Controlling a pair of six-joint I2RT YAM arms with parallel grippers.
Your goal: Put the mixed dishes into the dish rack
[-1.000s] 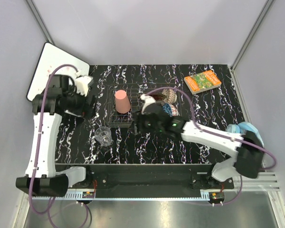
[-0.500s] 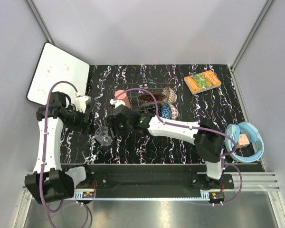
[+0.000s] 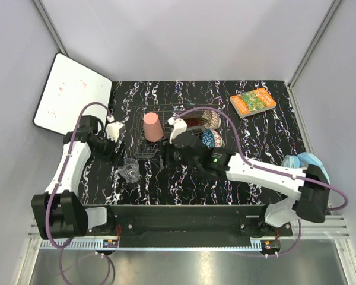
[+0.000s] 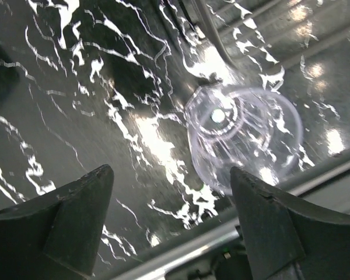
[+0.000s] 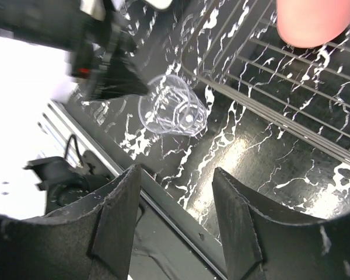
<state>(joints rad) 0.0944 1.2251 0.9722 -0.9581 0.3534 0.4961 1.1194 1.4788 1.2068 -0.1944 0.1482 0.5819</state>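
The dish rack (image 3: pixel 143 148) sits about mid-table, a little toward the left edge of the black marbled table (image 3: pixel 267 136). The pink plastic cup (image 3: pixel 152 126) stands upside down in the rack's left end. At the right end are the tan-red patterned bowl (image 3: pixel 211 117), nearer the far edge, and the blue patterned bowl (image 3: pixel 210 138). A dark red dish (image 3: pixel 193 123) is just beside them, partly hidden by the right arm.

The small clear glass (image 3: pixel 130 169) is outside the rack, on bare tabletop just off the rack's near left corner, toward the near edge. The left gripper (image 4: pixel 170 178) hangs close over it, jaws wide apart and empty, and the glass is off to one side of the gap. The right gripper (image 5: pixel 176 172) hovers by the rack's near left corner, jaws also apart and holding nothing, with the glass just ahead of it.

An orange-green book (image 3: pixel 253 101) lies near the far right corner, and a white board (image 3: pixel 71 92) leans past the far left corner.
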